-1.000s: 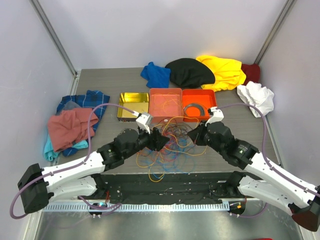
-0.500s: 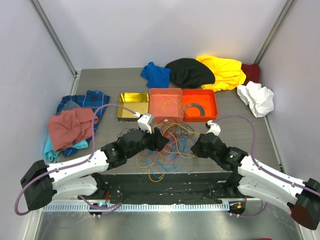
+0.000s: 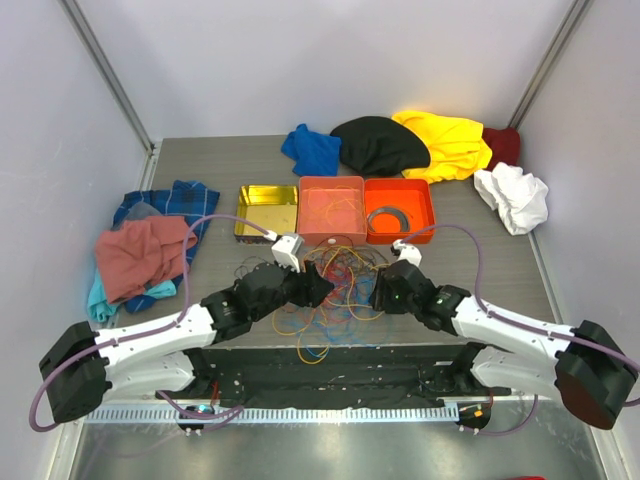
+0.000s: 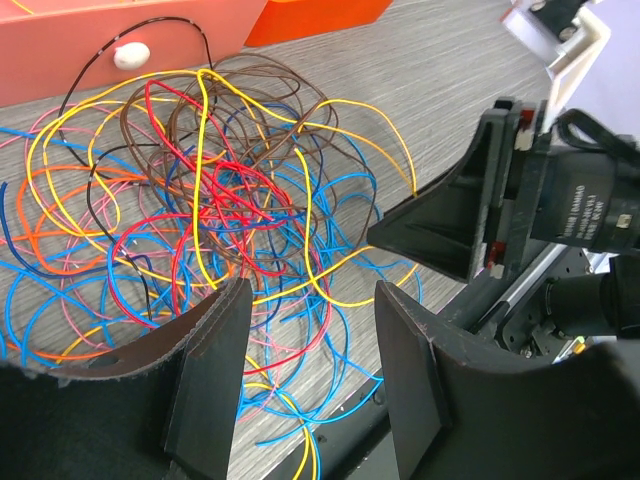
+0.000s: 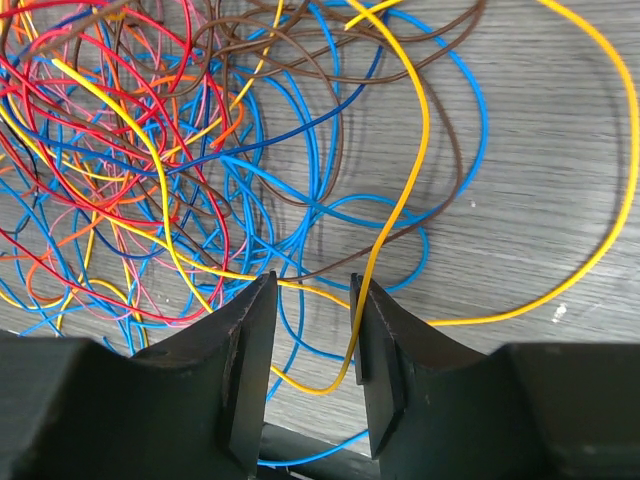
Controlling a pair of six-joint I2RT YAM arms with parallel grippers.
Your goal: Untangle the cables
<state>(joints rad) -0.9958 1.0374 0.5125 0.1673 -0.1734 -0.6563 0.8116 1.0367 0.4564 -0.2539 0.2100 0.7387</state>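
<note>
The cables (image 3: 338,288) lie in a messy tangle of blue, red, yellow, orange, pink and brown loops on the grey table near its front edge. They also show in the left wrist view (image 4: 215,210) and the right wrist view (image 5: 190,170). My left gripper (image 3: 318,285) is open and empty at the tangle's left side, well above blue and yellow loops (image 4: 312,330). My right gripper (image 3: 378,292) is open at the tangle's right side. An orange-yellow cable (image 5: 405,190) curves down between its fingers (image 5: 312,330), and the jaws stand apart around it.
An orange two-part box (image 3: 365,210) stands behind the tangle with a few cables and a grey coiled ring (image 3: 385,218) inside. A gold tin (image 3: 266,208) is to its left. Piles of cloth lie at the left (image 3: 145,250) and back (image 3: 420,145). The table's front edge (image 3: 340,350) is close.
My right gripper has come down from near the orange box to the tangle's right edge. My left gripper has stayed almost still at the tangle's left side.
</note>
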